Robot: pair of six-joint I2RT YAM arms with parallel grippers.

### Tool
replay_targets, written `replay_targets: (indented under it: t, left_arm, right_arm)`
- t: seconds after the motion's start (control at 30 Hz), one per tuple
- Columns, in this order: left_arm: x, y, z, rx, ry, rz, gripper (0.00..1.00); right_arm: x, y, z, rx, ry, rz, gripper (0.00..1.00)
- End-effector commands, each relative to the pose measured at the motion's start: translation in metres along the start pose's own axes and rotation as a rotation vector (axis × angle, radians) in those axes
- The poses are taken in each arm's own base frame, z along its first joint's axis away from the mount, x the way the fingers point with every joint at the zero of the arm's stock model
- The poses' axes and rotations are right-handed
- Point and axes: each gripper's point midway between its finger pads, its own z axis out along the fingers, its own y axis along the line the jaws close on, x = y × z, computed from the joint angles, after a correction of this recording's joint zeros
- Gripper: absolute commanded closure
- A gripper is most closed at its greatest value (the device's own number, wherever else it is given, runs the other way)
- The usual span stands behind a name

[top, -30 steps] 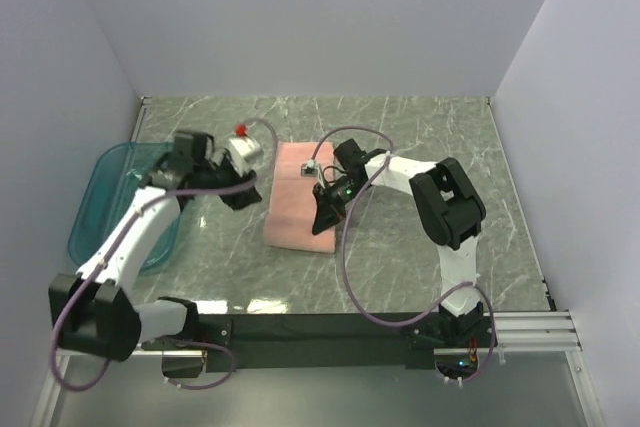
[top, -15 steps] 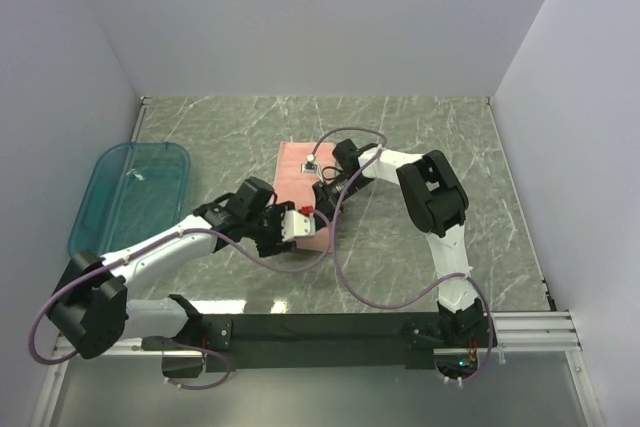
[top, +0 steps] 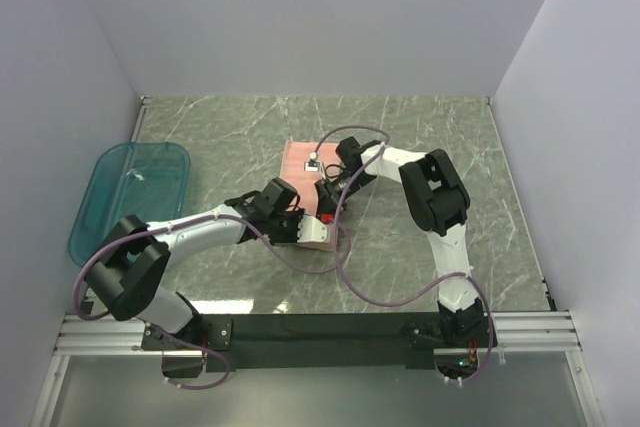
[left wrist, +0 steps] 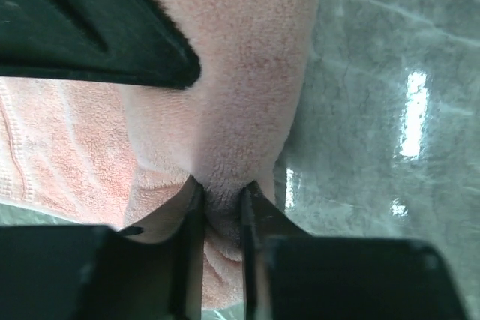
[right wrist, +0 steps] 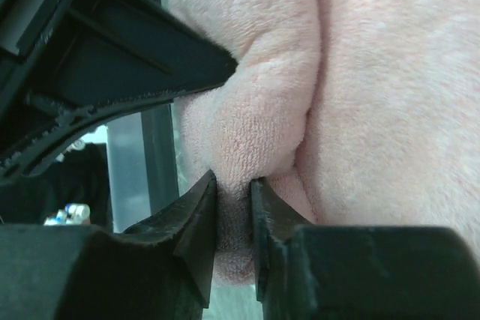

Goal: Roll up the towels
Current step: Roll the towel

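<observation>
The salmon-pink towel (top: 298, 160) lies lengthwise in the middle of the marble table, its near end bunched up. My left gripper (top: 304, 231) is at the near end and is shut on a raised fold of the towel (left wrist: 247, 73), as the left wrist view (left wrist: 221, 197) shows. My right gripper (top: 325, 211) is just beyond it on the towel's right side. It is shut on a fold of the same towel (right wrist: 375, 73) in the right wrist view (right wrist: 234, 189). The two grippers are close together, each showing in the other's wrist view. The towel's white label is hidden.
A teal translucent tray (top: 108, 209) stands at the left of the table. Grey walls close the table on the left, back and right. The arms' black base rail (top: 330, 329) runs along the near edge.
My left arm has swung from beside the tray to the towel's near end and shut on it. My right gripper has stayed on the towel, whose near end is now bunched.
</observation>
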Motion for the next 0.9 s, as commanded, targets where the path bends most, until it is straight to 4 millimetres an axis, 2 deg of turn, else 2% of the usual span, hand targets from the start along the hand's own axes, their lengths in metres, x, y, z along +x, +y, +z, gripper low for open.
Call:
replay_targets:
  t: [0.0,0.07,0.13,0.17,0.2,0.23,0.27,0.3,0.33,0.4,0.43,0.47,0.5,0.53,0.57,0.6,0.63,0.67,0.7,0.73,0.8,0.83,0.87]
  left_arm:
    - [0.012,-0.072,0.009,0.283,0.066,-0.081,0.85]
    - [0.01,-0.088,0.006,0.357,0.092,-0.143,0.91]
    - [0.007,-0.097,0.002,0.42,0.111,-0.209,0.95]
    - [0.008,-0.104,0.003,0.456,0.136,-0.261,0.97]
    - [0.003,-0.103,0.002,0.471,0.136,-0.29,0.98]
    - [0.003,-0.114,0.0,0.522,0.156,-0.353,0.99]
    - [0.001,-0.115,-0.001,0.535,0.16,-0.379,0.99]
    - [-0.003,-0.114,-0.001,0.543,0.158,-0.401,0.99]
    - [-0.005,-0.119,-0.001,0.566,0.17,-0.45,0.99]
    - [-0.01,-0.117,0.0,0.582,0.172,-0.49,0.99]
    - [-0.01,-0.119,0.003,0.6,0.191,-0.534,0.99]
    - [-0.011,-0.121,0.001,0.624,0.203,-0.569,0.99]
    - [-0.015,-0.113,0.003,0.622,0.197,-0.591,0.99]
    - [-0.011,-0.116,0.007,0.647,0.222,-0.622,0.99]
    - [-0.013,-0.117,0.006,0.676,0.226,-0.648,0.98]
    - [-0.015,-0.107,0.008,0.669,0.215,-0.665,0.98]
    - [-0.013,-0.106,0.012,0.683,0.227,-0.688,0.98]
    - [-0.012,-0.105,0.012,0.696,0.237,-0.705,0.98]
    - [-0.015,-0.093,0.014,0.684,0.225,-0.719,0.98]
    - [-0.01,-0.093,0.02,0.702,0.246,-0.742,0.97]
    - [-0.011,-0.079,0.02,0.717,0.251,-0.779,0.96]
    - [-0.003,-0.081,0.026,0.746,0.282,-0.797,0.96]
    - [0.002,-0.074,0.028,0.748,0.285,-0.823,0.96]
  right_arm:
    - [-0.026,-0.016,-0.025,0.098,-0.059,-0.019,0.71]
    - [-0.05,-0.011,-0.047,0.136,-0.112,-0.052,0.64]
    - [-0.073,-0.015,-0.081,0.212,-0.182,-0.083,0.62]
    - [-0.083,-0.01,-0.097,0.244,-0.212,-0.113,0.57]
    - [-0.094,-0.013,-0.122,0.292,-0.258,-0.137,0.56]
    - [-0.102,-0.008,-0.139,0.34,-0.284,-0.166,0.53]
    - [-0.107,-0.007,-0.152,0.373,-0.304,-0.187,0.52]
    - [-0.114,-0.007,-0.174,0.419,-0.341,-0.208,0.51]
    - [-0.12,0.002,-0.19,0.462,-0.362,-0.253,0.48]
    - [-0.127,0.006,-0.218,0.553,-0.404,-0.306,0.47]
    - [-0.132,0.023,-0.242,0.609,-0.454,-0.346,0.47]
    - [-0.134,0.027,-0.256,0.673,-0.483,-0.361,0.47]
    - [-0.135,0.028,-0.266,0.714,-0.521,-0.395,0.47]
    - [-0.138,0.053,-0.286,0.763,-0.587,-0.428,0.47]
    - [-0.137,0.061,-0.296,0.792,-0.621,-0.442,0.47]
    - [-0.137,0.069,-0.302,0.807,-0.654,-0.452,0.46]
    - [-0.137,0.093,-0.312,0.838,-0.687,-0.492,0.46]
    - [-0.137,0.103,-0.318,0.861,-0.704,-0.51,0.46]
    - [-0.133,0.109,-0.32,0.887,-0.71,-0.518,0.45]
    - [-0.13,0.131,-0.324,0.915,-0.721,-0.575,0.41]
    - [-0.121,0.142,-0.324,0.946,-0.719,-0.582,0.32]
    - [-0.118,0.155,-0.328,0.971,-0.744,-0.591,0.26]
    - [-0.114,0.155,-0.328,0.983,-0.762,-0.564,0.23]
